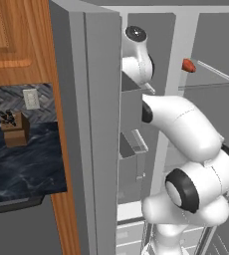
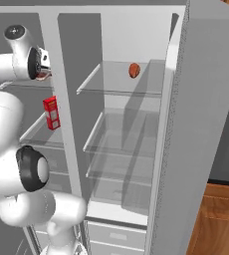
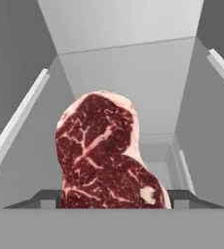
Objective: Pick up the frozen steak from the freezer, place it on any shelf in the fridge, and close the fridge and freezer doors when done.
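Observation:
The frozen steak (image 3: 104, 151), a dark-red marbled slab with a pale pink edge, stands upright close to the hand camera. My gripper (image 3: 114, 198) is shut on it, with a dark fingertip touching each side of its lower edge. Behind it are the freezer's (image 1: 136, 114) grey walls and a bin below. In the right base view a sliver of the steak (image 2: 43, 75) shows at my wrist, inside the freezer's upper part. The fridge (image 2: 131, 124) stands open with its clear glass shelves (image 2: 121, 92). Both doors are open: the freezer door (image 1: 89, 129) and the fridge door (image 2: 206, 109).
An orange-red lump (image 2: 134, 70) lies on the top fridge shelf. A red carton (image 2: 51, 112) stands on a freezer shelf below my wrist. Grey freezer bins (image 1: 131, 154) sit under the hand. A knife block (image 1: 14, 129) stands on the dark counter at left.

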